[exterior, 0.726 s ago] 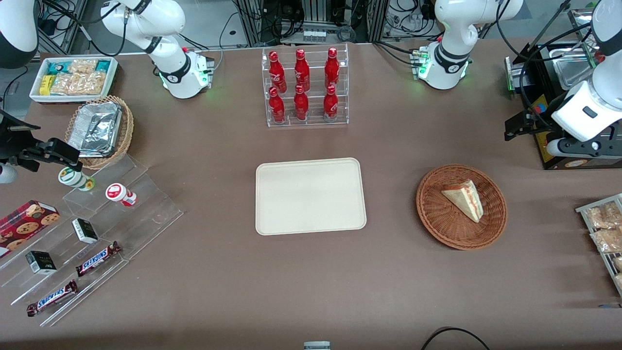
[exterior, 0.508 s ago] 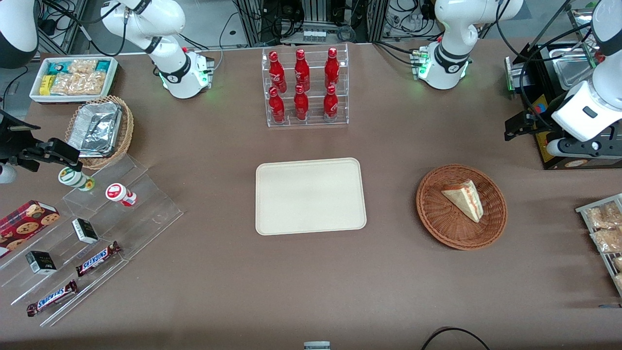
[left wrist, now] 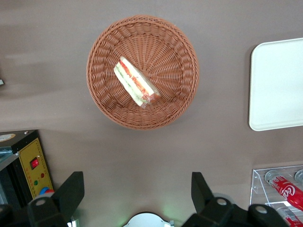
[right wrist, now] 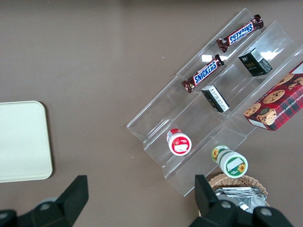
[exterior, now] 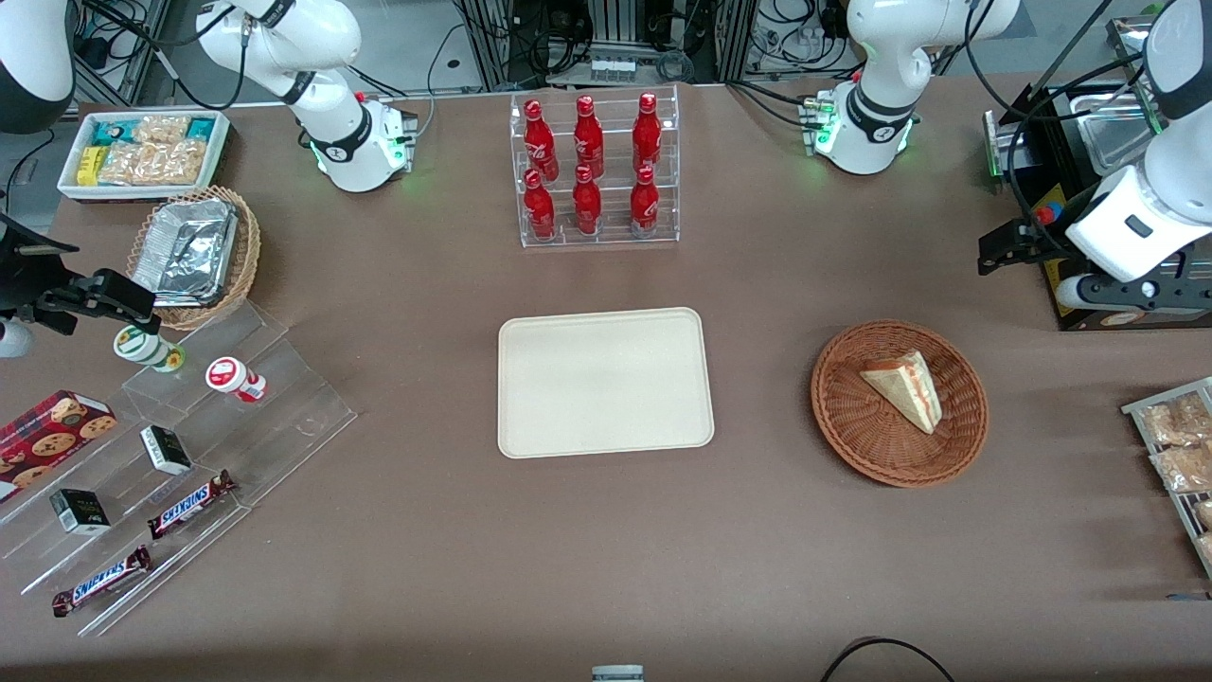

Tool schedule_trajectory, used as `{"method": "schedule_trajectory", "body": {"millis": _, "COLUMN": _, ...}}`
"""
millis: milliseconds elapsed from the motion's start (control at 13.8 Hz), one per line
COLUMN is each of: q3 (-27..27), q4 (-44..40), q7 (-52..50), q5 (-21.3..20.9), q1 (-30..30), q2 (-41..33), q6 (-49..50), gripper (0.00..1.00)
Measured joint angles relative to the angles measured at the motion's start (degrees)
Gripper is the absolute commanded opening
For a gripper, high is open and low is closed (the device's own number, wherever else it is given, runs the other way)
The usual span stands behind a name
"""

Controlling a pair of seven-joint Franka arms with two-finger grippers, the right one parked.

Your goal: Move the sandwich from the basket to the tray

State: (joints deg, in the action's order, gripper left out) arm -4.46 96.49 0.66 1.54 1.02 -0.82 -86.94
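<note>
I am holding my gripper [left wrist: 134, 194] high above the table with its two fingers [left wrist: 71, 191] spread wide apart and nothing between them, off toward the working arm's end of the table and a little farther from the front camera than the basket [exterior: 900, 403]. In the front view my gripper [exterior: 1018, 248] is showing as a dark block at the end of my white wrist, beside a black machine [exterior: 1089, 152] standing at the table's edge. The sandwich [exterior: 904, 386] is lying inside the basket, resting on the woven bottom with its filling edge turned up, red and green layers showing along it in my wrist view [left wrist: 136, 82]. The basket [left wrist: 142, 72] is sitting flat on the brown tabletop, apart from everything else. The tray [exterior: 604, 382] is lying in the middle of the table with nothing on it, well apart from the basket and toward the parked arm's end from it. A clear rack of red bottles [exterior: 592, 166] is standing farther from the front camera than the tray. I am touching neither the sandwich nor the basket.
</note>
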Motion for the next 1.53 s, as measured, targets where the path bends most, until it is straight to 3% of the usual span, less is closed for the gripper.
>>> {"method": "schedule_trajectory", "body": {"millis": 799, "q3": 0.1, "q4": 8.2, "q7": 0.0, "q5": 0.0, "q1": 0.0, "q2": 2.4, "q6": -6.5, "gripper": 1.0}}
{"method": "schedule_trajectory", "body": {"millis": 1525, "q3": 0.0, "q4": 22.9, "q7": -8.6, "q5": 0.0, "q1": 0.1, "q2": 3.2, "q6": -27.2, "gripper": 1.0}}
